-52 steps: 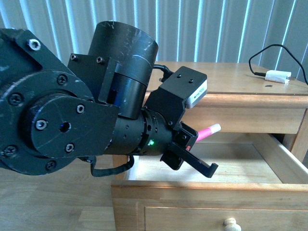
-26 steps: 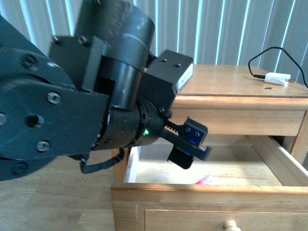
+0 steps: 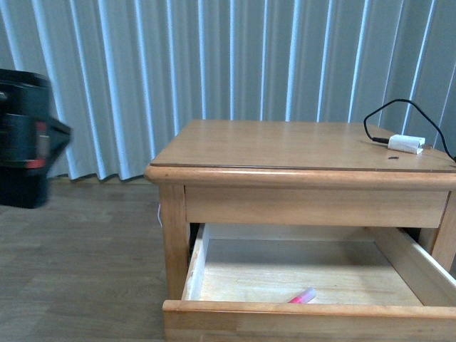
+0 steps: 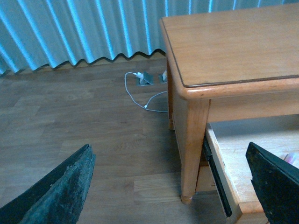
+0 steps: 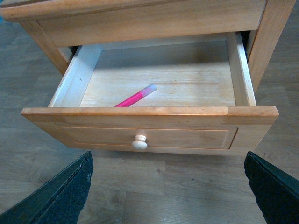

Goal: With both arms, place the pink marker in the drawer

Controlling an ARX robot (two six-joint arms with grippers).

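Note:
The pink marker lies loose on the floor of the open drawer, near its front wall; the front view shows the marker just behind the drawer's front edge. My right gripper hangs open over the wooden floor in front of the drawer, its round knob just beyond. My left gripper is open beside the nightstand's front left leg, holding nothing. In the front view a blurred black part of the left arm shows at the left edge.
A white adapter with a black cable lies on the nightstand top at the back right. Pale blue vertical blinds hang behind. A white cord and floor sockets sit beside the nightstand.
The left arm let go of the marker, which now lies in the drawer. The arm has pulled back from in front of the camera to the left edge of the view.

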